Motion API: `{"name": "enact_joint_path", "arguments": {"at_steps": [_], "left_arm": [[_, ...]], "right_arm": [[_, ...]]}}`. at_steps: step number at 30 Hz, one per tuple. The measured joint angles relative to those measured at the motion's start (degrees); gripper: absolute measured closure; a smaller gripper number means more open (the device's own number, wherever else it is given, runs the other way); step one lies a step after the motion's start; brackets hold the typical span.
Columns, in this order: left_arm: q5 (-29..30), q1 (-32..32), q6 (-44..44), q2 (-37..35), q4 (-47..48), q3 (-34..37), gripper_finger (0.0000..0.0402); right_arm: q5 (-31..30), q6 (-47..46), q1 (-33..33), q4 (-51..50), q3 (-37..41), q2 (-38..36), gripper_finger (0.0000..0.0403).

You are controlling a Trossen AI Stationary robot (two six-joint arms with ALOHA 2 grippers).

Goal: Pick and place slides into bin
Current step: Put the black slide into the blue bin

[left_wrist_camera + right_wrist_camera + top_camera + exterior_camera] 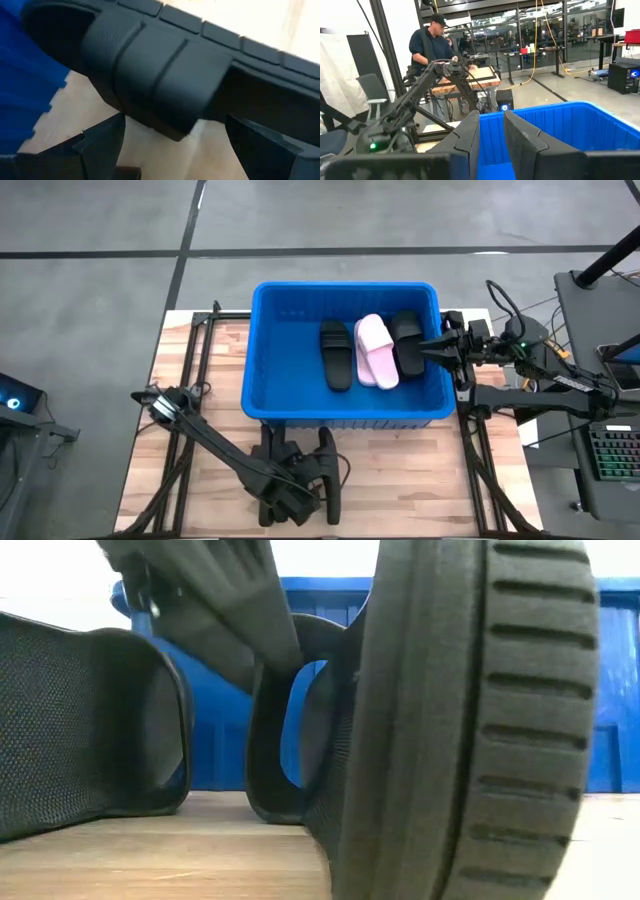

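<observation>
Beyond the table a person (432, 42) stands at another workbench (470, 80). On the wooden table (190, 395) sits the blue bin (275, 360), with two black slides (337, 355) and a pink pair (375, 352) inside. The right gripper (425, 350) hangs above the bin's right side, fingers (470, 135) nearly together, holding nothing. The left gripper (300, 480) is down at the near edge, fingers spread around a black slide (165, 85) on edge; another (328, 465) lies just beside it.
</observation>
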State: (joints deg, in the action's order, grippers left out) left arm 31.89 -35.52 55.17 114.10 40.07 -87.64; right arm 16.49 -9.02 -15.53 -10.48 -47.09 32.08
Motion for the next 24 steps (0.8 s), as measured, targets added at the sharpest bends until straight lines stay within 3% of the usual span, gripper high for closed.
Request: {"name": "enact_joint_path", "arguments": {"at_steps": [14, 19, 24], "left_arm": [[0.3, 3.7, -1.8, 1.8, 1.0, 0.0, 0.0088], [0.0, 4.7, -3.3, 1.8, 1.0, 0.0, 0.0140], [0.0, 5.3, -3.1, 1.8, 1.0, -0.6, 0.0229]], "right_arm": [[0.0, 0.2, 0.0, 0.0, 0.0, 0.0, 0.0325], [0.0, 0.2, 0.0, 0.0, 0.0, 0.0, 0.0333], [0.0, 1.3, 0.0, 0.0, 0.0, 0.0, 0.0332]]}}
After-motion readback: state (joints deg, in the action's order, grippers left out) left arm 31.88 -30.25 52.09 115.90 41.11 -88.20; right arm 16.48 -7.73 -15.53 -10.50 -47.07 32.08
